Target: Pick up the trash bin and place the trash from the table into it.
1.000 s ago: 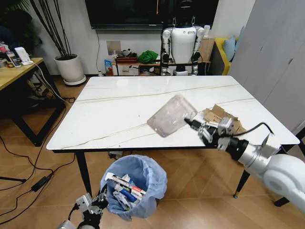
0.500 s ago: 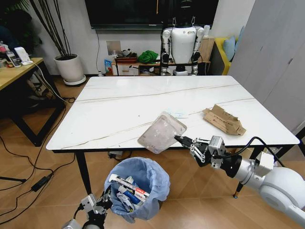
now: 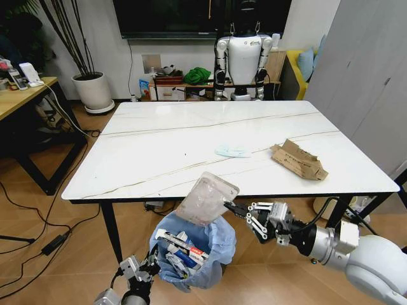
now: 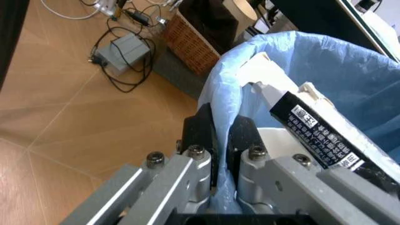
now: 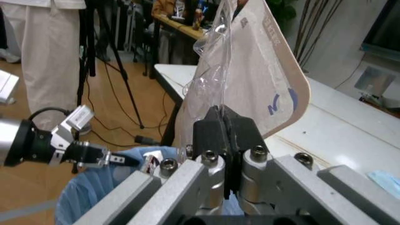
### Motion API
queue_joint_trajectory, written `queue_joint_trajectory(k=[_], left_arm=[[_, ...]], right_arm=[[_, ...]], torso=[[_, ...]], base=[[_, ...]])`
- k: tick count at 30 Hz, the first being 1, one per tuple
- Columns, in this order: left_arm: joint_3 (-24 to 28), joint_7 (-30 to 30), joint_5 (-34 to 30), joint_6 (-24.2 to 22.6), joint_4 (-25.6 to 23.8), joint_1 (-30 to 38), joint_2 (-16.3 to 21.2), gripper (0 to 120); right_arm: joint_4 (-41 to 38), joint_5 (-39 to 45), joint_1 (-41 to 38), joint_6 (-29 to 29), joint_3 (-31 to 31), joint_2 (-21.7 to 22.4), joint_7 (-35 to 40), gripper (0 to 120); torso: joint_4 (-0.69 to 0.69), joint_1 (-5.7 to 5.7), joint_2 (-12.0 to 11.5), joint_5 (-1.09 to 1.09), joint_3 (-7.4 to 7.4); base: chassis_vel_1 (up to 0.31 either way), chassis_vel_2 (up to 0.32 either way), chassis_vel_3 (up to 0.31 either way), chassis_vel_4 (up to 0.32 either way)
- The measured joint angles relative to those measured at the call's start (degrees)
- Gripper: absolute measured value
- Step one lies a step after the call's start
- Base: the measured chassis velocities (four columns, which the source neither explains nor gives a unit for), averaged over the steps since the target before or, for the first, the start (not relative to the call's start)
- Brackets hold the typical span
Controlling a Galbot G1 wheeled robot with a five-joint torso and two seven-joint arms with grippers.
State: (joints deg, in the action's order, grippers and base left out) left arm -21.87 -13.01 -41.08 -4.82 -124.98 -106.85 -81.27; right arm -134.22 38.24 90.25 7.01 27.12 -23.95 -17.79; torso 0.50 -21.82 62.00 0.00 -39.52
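The trash bin (image 3: 194,251), lined with a light-blue bag, hangs tilted below the table's front edge and holds several wrappers. My left gripper (image 3: 147,274) is shut on its rim (image 4: 218,101), one finger on each side of the bag. My right gripper (image 3: 230,208) is shut on a clear plastic packet (image 3: 205,199), which it holds just above the bin's mouth and off the table (image 3: 159,159). In the right wrist view the packet (image 5: 250,79) stands up from the shut fingers (image 5: 209,133), with the bin (image 5: 87,192) below. A face mask (image 3: 233,150) and torn brown cardboard (image 3: 299,159) lie on the table.
A white humanoid robot (image 3: 243,54) stands beyond the table's far edge. A wooden desk (image 3: 19,95) and a potted plant (image 3: 93,89) are at the left. Cables (image 3: 38,244) and a power brick (image 4: 128,47) lie on the floor near a wicker basket (image 4: 194,44).
My right gripper has carried the clear packet down and left, from over the table past its front edge to above the bin. The left gripper has shifted the bin slightly right.
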Motion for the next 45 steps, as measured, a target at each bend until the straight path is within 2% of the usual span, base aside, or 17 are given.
queue_joint_trajectory(k=[10, 19, 20, 23, 37, 40, 43, 44, 45], left_arm=[[0.3, 0.0, 0.7, 0.0, -0.7, -0.5, -0.3, 0], [0.5, 0.0, 0.8, -0.1, -0.5, -0.2, -0.3, 0], [0.6, -0.1, 0.8, -0.2, -0.5, -0.1, -0.3, 0], [0.6, -0.3, 0.8, -0.2, -0.5, 0.1, -0.2, 0], [0.6, -0.3, 0.6, -0.3, -0.5, 0.2, -0.1, 0], [0.5, -0.3, 0.6, -0.3, -0.5, 0.2, 0.0, 0], [0.3, -0.2, 0.9, -0.3, -0.3, 0.2, 0.0, 0], [0.3, -0.2, 0.9, -0.3, -0.3, 0.2, 0.0, 0], [0.1, -0.2, 1.2, -0.4, -0.1, 0.1, 0.2, 0]], right_arm=[[3.1, -3.9, 1.5, 1.5, -0.7, -2.1, -0.8, 0], [4.1, -4.0, 0.6, 1.9, -0.7, -2.0, -0.9, 0], [4.2, -4.0, 0.7, 2.0, -0.8, -2.0, -0.9, 5], [4.2, -4.3, 0.9, 2.1, -0.9, -2.1, -1.1, 8], [4.6, -5.1, 1.7, 2.5, -1.3, -2.4, -2.0, 9], [4.6, -5.1, 1.4, 2.6, -1.3, -2.7, -2.0, 15], [4.8, -5.1, 1.2, 2.8, -1.0, -3.3, -1.9, 30], [4.8, -5.1, 1.2, 2.8, -1.0, -3.3, -1.9, 30], [5.0, -5.0, 0.8, 3.0, -0.7, -3.7, -1.9, 34]], torso=[[0.0, 0.0, 0.0, 0.0, 0.0], [0.0, 0.0, 0.0, 0.0, 0.0], [0.0, 0.0, 0.0, 0.0, 0.0], [0.0, 0.0, 0.0, 0.0, 0.0], [0.0, 0.0, 0.0, 0.0, 0.0], [0.0, 0.01, 0.0, 0.0, 0.0], [0.0, 0.0, 0.0, 0.0, 0.0], [0.0, 0.0, 0.0, 0.0, 0.0], [0.01, 0.01, 0.0, 0.0, 0.0]], base=[[0.0, 0.0, 0.0, 0.0], [0.0, 0.0, 0.0, 0.0], [0.0, 0.0, 0.0, 0.0], [0.0, 0.0, 0.0, 0.0], [0.0, 0.0, 0.0, 0.0], [0.0, 0.0, 0.0, 0.0], [0.0, 0.0, 0.0, 0.0], [0.0, 0.0, 0.0, 0.0], [0.0, 0.0, 0.0, 0.0]])
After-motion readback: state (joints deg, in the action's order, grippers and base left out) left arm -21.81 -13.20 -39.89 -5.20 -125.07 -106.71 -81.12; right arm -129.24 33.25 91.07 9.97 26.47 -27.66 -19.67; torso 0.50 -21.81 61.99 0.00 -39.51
